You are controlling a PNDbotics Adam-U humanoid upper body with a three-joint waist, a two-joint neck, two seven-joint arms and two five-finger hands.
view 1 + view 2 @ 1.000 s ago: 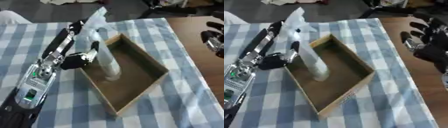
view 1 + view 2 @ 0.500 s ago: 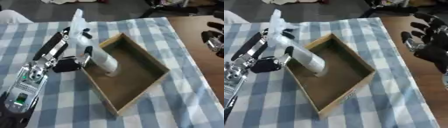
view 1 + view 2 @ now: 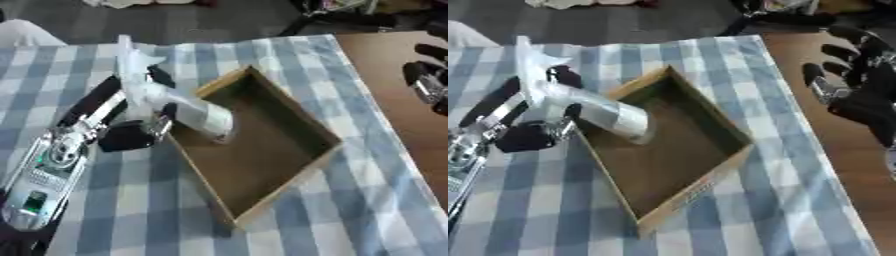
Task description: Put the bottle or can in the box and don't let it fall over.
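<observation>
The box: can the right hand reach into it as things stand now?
Probably yes. The right hand hangs open beside the box, nothing lies between them, and only the tilted bottle, held by the left hand, occupies its left side.

A blue-and-white checked cloth [image 3: 262, 225] is spread under a box [image 3: 289, 165], whose walls are seen in light tan and whose floor in a darker brown. Over the box's left wall a clear, whitish bottle [image 3: 179, 107] is shown, paler at its top. Left of the box, the left hand [image 3: 131, 132] is coloured black with silver parts, and a small green patch is carried on its arm. Right of the box, bare brown table [image 3: 842, 165] is seen beneath the black right hand [image 3: 859, 92].
</observation>
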